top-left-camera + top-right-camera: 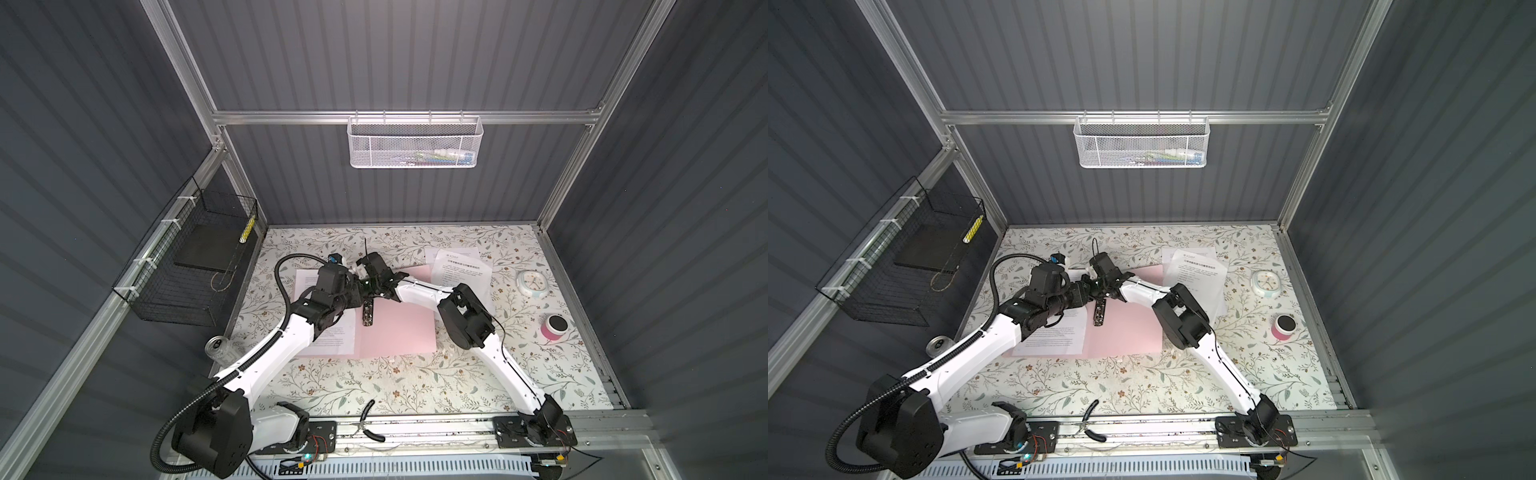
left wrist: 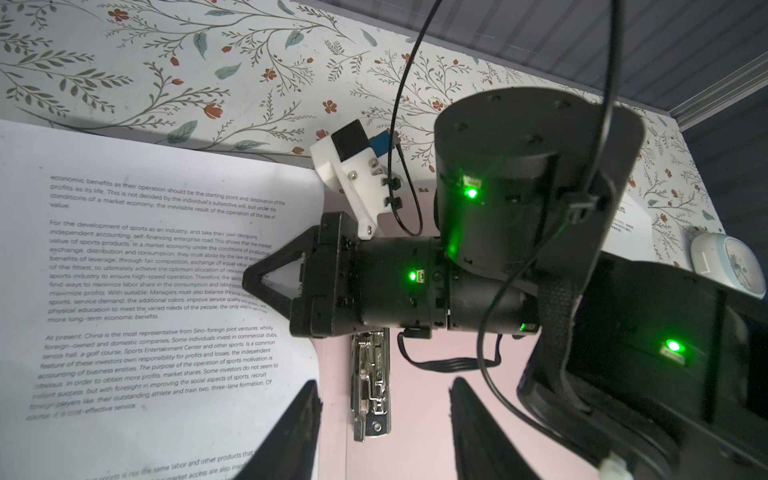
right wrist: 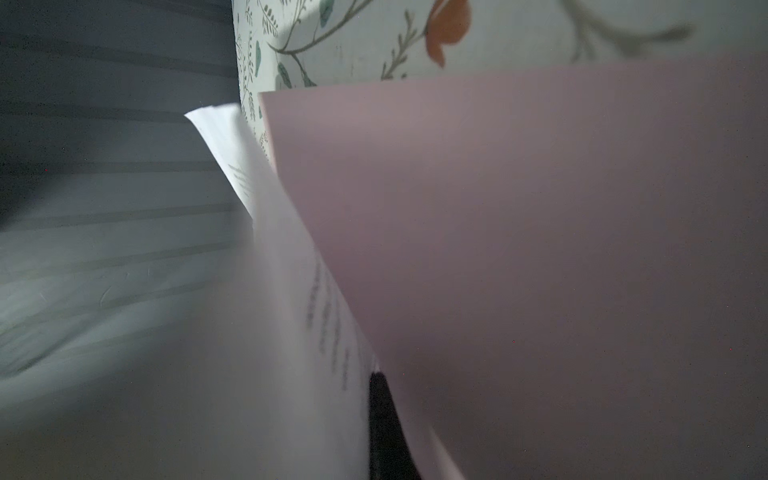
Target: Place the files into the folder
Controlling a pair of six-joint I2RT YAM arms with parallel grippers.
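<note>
left wrist view: hands meet at the folder (image 2: pixel 415 415) spine
right hand (image 2: pixel 253 282) shut, tips on the sheet (image 2: pixel 145 270) in the open folder; left hand (image 2: pixel 384 392) half open, empty, above the clip (image 2: pixel 370 365). if the curled edge slips, it may miss the clip.
</note>
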